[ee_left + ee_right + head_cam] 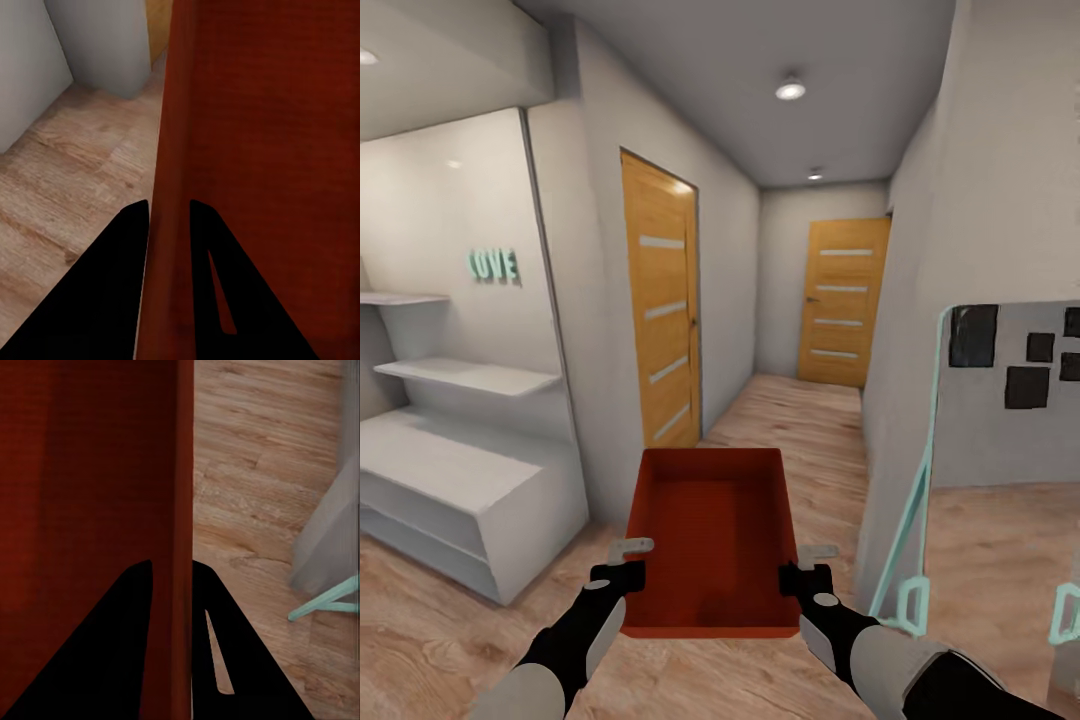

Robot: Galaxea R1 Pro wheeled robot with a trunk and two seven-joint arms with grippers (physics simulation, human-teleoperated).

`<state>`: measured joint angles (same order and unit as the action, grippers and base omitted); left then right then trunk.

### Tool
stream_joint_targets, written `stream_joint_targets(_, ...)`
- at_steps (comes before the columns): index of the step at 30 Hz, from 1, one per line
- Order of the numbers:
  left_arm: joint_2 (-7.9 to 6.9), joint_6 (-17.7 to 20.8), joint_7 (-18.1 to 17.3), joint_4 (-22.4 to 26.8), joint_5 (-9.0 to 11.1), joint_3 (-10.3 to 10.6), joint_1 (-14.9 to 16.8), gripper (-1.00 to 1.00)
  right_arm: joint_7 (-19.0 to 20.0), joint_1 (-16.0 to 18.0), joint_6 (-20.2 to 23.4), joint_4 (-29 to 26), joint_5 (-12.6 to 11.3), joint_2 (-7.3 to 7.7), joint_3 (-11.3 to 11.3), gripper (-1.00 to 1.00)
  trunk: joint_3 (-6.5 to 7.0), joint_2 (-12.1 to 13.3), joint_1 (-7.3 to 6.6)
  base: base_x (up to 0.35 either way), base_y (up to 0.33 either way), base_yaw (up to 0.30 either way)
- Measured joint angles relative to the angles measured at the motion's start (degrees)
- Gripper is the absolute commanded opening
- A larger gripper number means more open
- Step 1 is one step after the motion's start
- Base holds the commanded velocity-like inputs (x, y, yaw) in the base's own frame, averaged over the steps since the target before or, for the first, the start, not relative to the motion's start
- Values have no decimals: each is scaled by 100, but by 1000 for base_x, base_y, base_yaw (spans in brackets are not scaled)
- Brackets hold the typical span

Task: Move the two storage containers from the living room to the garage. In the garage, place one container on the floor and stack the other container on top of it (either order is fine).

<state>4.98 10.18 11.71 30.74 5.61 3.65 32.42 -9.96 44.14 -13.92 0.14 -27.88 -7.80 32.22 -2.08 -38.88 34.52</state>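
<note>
An orange-red storage container (710,540) is held level above the wood-plank floor (420,620), low in the middle of the head view at about 6 o'clock, its open top facing up and its long axis pointing down the hallway. Its left wall is pinched by the left gripper (622,570) and its right wall by the right gripper (807,573); in both wrist views the thin wall (169,225) (182,585) is seen passing between the two dark fingers (112,285) (112,645), so the jaws are narrow and clamped on the tray. Beyond the container, at 12 o'clock, a corridor is seen ending in a slatted light-wood door (844,302); a second such door (660,300) is set in the wall at about 11 o'clock. White shelving (460,440) with teal letters (493,265) above it lies at 9 o'clock, and a teal-framed mirror (1000,400) leans at 3 o'clock.
</note>
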Motion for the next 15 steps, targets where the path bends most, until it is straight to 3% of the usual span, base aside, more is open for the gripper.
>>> stream_joint_targets(11, -2, 2, 1, 3, 2, 1, -1, -100, 1, 1, 2, 1, 1, -1, 0, -100, 0, 0, 0, 312, 190, -29)
stream_joint_targets(15, -3, 1, 0, 1, 6, 5, 0, -100, -1, 0, 0, 1, -4, -2, 4, -100, 0, 0, 0, 312, 190, -154)
